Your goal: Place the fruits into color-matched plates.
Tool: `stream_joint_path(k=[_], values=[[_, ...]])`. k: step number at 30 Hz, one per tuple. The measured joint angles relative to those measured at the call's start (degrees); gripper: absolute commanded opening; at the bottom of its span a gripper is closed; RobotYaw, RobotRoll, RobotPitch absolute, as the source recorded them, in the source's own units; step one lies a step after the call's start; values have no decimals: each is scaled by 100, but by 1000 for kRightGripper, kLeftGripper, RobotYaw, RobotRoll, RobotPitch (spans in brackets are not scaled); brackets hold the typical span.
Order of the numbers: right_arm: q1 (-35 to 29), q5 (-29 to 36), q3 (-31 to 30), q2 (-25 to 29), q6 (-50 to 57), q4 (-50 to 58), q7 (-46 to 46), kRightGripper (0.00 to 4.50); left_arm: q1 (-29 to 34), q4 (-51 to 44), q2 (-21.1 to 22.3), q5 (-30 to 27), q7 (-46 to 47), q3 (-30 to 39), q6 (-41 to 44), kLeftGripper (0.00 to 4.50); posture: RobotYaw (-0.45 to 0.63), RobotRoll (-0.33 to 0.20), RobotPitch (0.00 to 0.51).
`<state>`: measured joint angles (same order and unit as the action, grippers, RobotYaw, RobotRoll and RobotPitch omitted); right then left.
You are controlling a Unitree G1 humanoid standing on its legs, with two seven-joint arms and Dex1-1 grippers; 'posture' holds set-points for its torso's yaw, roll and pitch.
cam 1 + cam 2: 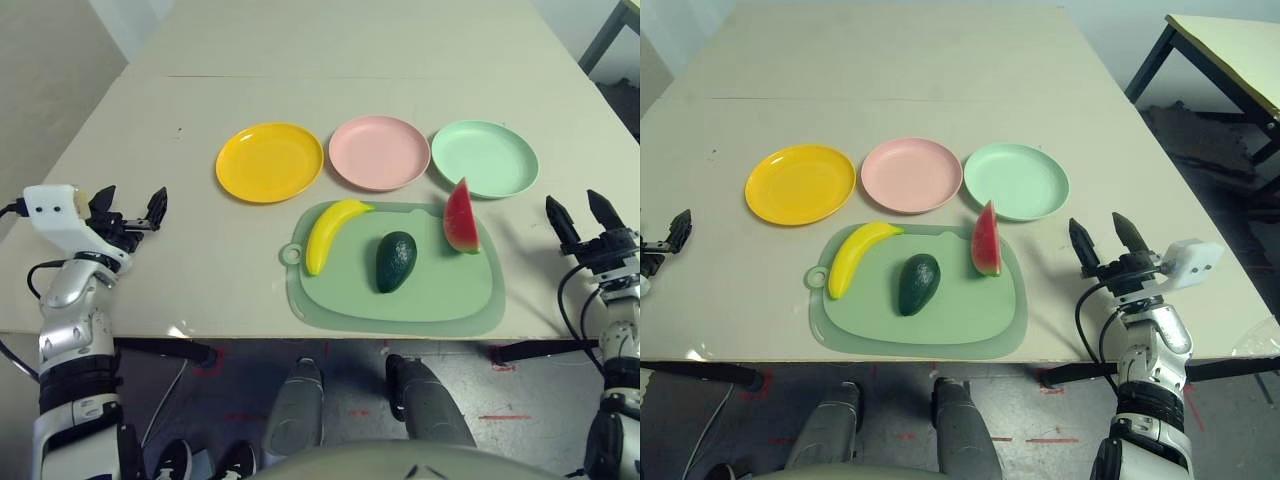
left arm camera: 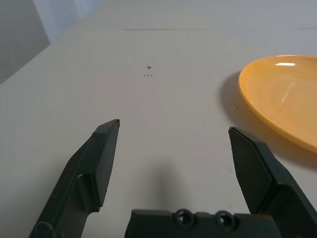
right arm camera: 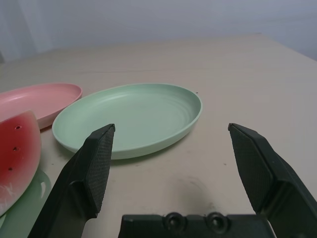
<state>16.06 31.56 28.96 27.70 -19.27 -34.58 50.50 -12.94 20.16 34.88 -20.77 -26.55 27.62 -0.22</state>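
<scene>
Worktop (image 1: 150, 130): beige surface carrying all task items, with a faint seam across its far part.
Plates: yellow plate (image 1: 269, 161), pink plate (image 1: 379, 152) and mint green plate (image 1: 485, 158) stand in a row across the upper centre of the head view, left to right; none holds a fruit.
Cutting mat (image 1: 440, 300): large rounded green mat just below the plates, at centre frame.
Banana (image 1: 329, 232): lies at the mat's upper left, its tip overhanging the mat edge toward the pink plate.
Avocado (image 1: 395, 261): dark green, rests at the mat's centre.
Watermelon wedge (image 1: 460, 218): stands on its rind at the mat's upper right corner, close beside the mint green plate.
Left claw (image 1: 129, 211): fingers spread wide, empty, hovering at the left edge of the frame, well apart from the fruits.
Right claw (image 1: 1101, 239): fingers spread wide, empty, at the right of the mat, near the wedge.
Stage: judged as the start; no fruit placed.
Risk, colour match: the wedge's green rind sits next to the green plate, inviting a wrong pairing.
Risk, grasp: the smooth curved banana and rounded avocado could slip or roll from a two-finger pinch.
Risk, collision: a careless reach may topple the upright wedge.
</scene>
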Motion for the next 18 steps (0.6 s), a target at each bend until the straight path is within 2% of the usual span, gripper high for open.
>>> stream_joint_path(k=[6, 11, 18], values=[[131, 0, 0, 26, 8, -27, -4, 4467, -145, 2, -1, 22, 47, -2, -1, 4500, 26, 0, 218], [138, -2, -3, 168, 91, -44, 70, 4467, -31, -83, -66, 22, 70, -3, 0, 4500, 26, 0, 229], [99, 22, 17, 373, 282, -65, 169, 4467, 188, -261, -182, 11, -37, -63, 37, 4500, 4, 0, 208]])
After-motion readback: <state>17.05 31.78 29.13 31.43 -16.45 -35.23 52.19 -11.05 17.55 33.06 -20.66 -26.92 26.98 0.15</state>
